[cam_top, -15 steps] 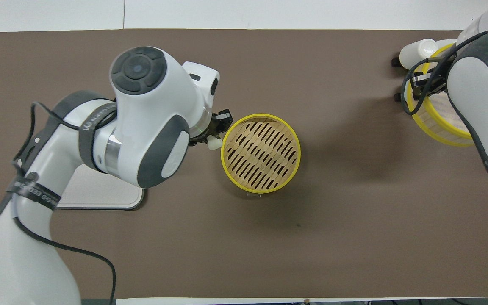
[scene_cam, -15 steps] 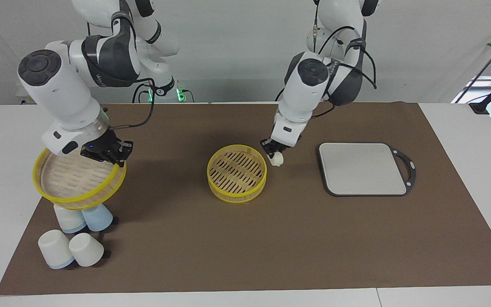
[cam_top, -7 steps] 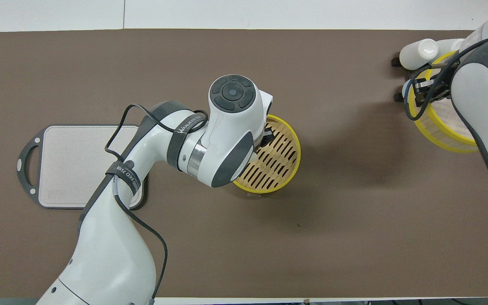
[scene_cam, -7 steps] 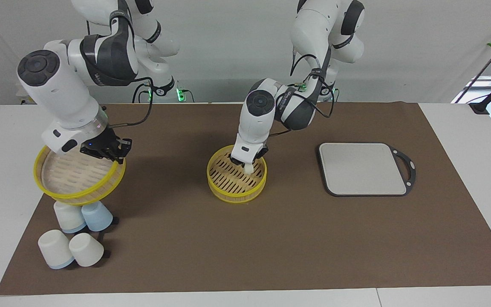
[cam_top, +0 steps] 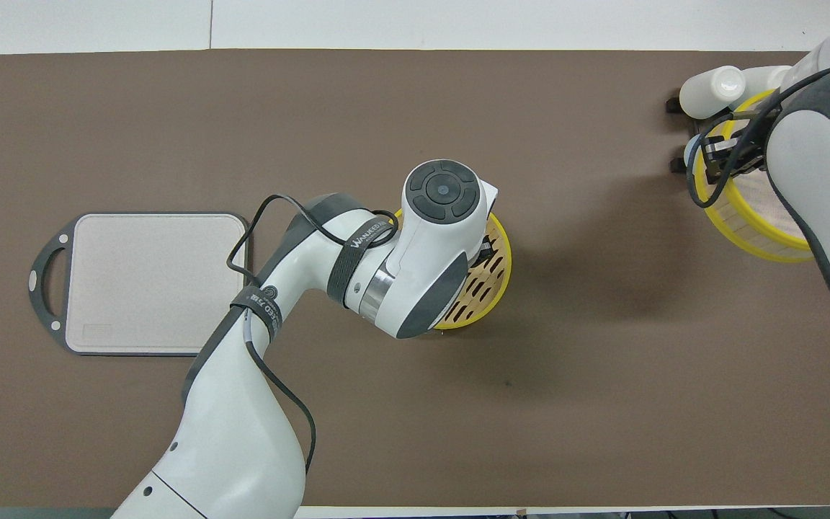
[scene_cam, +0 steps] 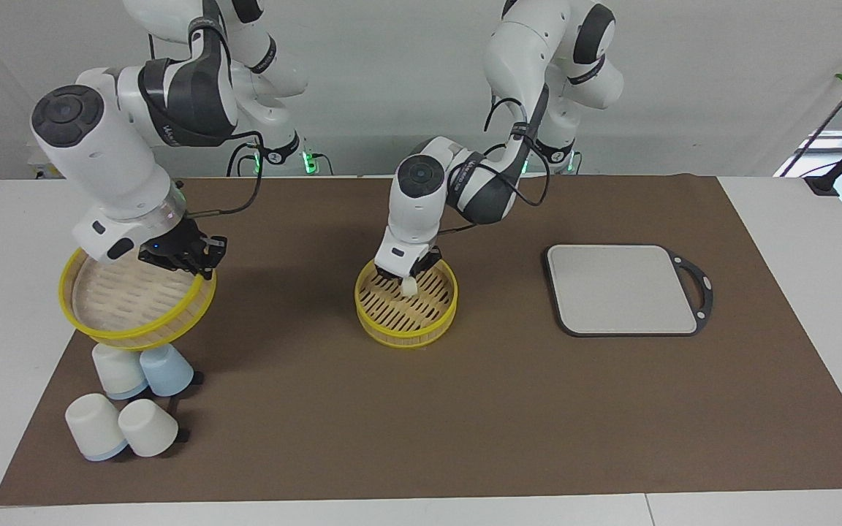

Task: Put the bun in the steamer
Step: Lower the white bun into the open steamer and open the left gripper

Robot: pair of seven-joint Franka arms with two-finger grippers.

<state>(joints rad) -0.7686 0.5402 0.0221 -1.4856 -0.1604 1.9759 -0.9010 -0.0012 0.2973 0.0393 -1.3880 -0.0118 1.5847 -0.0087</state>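
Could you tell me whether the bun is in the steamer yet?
Inside the rim: the bun, in the left gripper, is over the steamer slats.

The facing view looks from high across the table toward the robots, whose bases stand along the top of the frame, and takes in the whole brown mat [scene_cam: 465,409]. The overhead view looks steeply down from the robots' end, the left arm entering at the bottom, the right arm at the right edge. Both share the mat, turned half around.
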